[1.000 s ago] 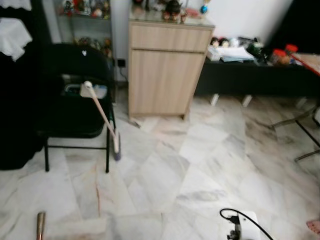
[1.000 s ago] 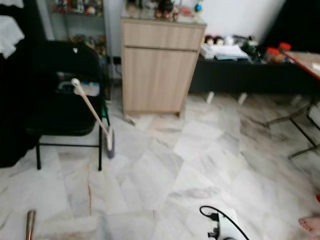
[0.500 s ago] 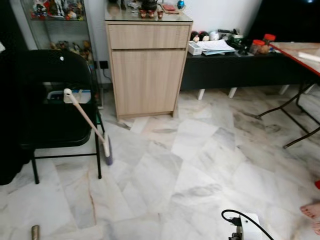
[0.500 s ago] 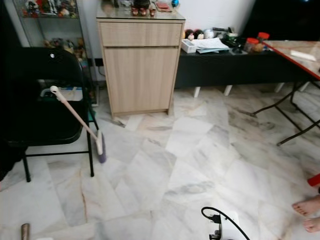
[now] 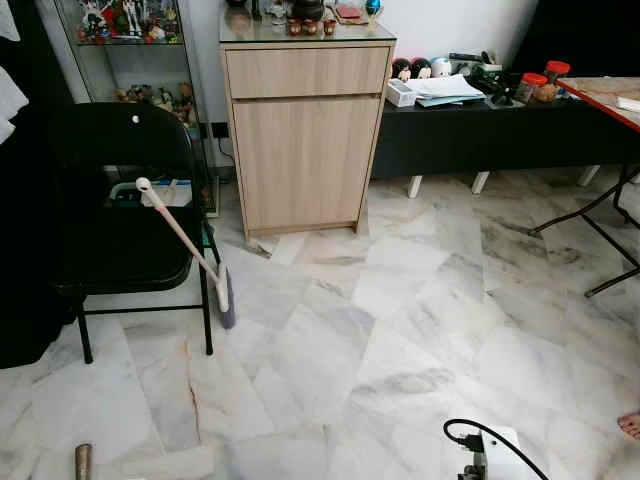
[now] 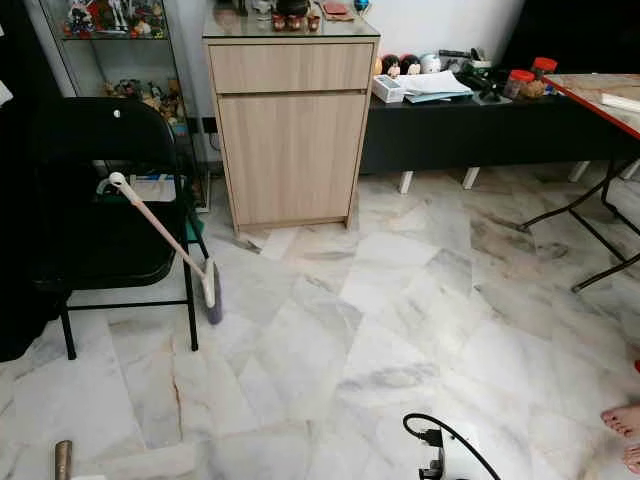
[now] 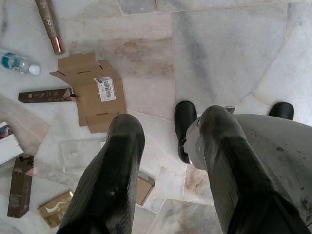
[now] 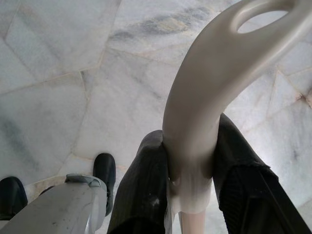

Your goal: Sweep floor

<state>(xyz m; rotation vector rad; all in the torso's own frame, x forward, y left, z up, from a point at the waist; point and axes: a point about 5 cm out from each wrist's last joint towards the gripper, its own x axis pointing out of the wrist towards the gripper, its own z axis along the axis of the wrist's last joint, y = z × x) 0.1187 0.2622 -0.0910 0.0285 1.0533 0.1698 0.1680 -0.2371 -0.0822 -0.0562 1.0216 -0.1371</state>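
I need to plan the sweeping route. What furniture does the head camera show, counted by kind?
Black folding chair: 1
Wooden cabinet: 1
Glass display cabinet: 1
Low black bench: 1
Red-edged table: 1
Total: 5

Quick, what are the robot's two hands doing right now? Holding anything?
Left gripper: open, holding nothing, hanging above the floor.
Right gripper: closed on a cream plastic handle with a loop at its end.

Broom (image 6: 165, 240) leans on black folding chair (image 6: 95, 215), bristles on marble floor (image 6: 330, 340). Wooden cabinet (image 6: 290, 125) behind. Bare feet (image 6: 622, 428) at right edge.
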